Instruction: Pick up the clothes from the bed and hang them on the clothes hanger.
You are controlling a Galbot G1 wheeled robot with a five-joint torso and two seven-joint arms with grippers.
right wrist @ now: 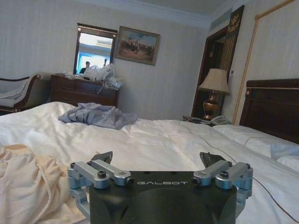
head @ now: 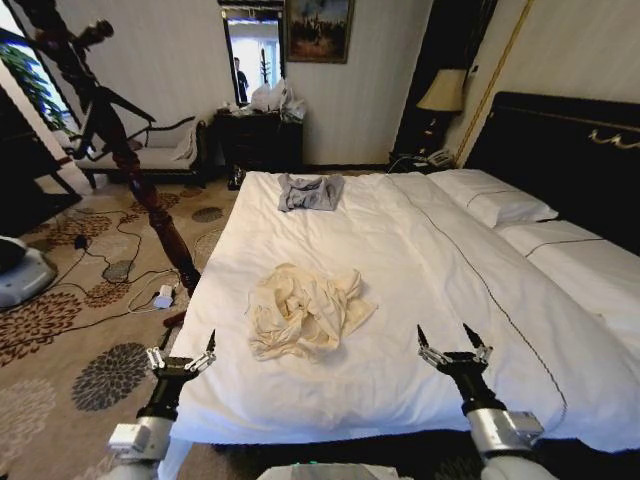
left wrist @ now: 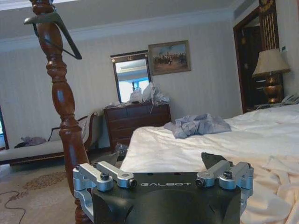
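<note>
The cream clothes [head: 305, 312] lie crumpled on the white bed [head: 450, 250], near its front left part. They also show as cream folds in the left wrist view [left wrist: 280, 182] and the right wrist view [right wrist: 28, 186]. My left gripper [head: 183, 348] hovers open at the bed's near left corner, short of the clothes. My right gripper [head: 444, 332] hangs open over the duvet to the right of them. Both wrist views show empty open jaws on the left gripper [left wrist: 161, 161] and the right gripper [right wrist: 156, 158]. The dark clothes hanger [left wrist: 56, 28] hangs on top of a turned wooden stand [head: 150, 190] left of the bed.
A small grey garment [head: 310, 190] lies at the bed's far end. The black headboard [head: 560, 150] and pillows [head: 500, 205] are at the right. Cables and a white plug [head: 163, 297] lie on the patterned carpet by the stand. A dresser [head: 260, 140] and bench [head: 160, 155] stand behind.
</note>
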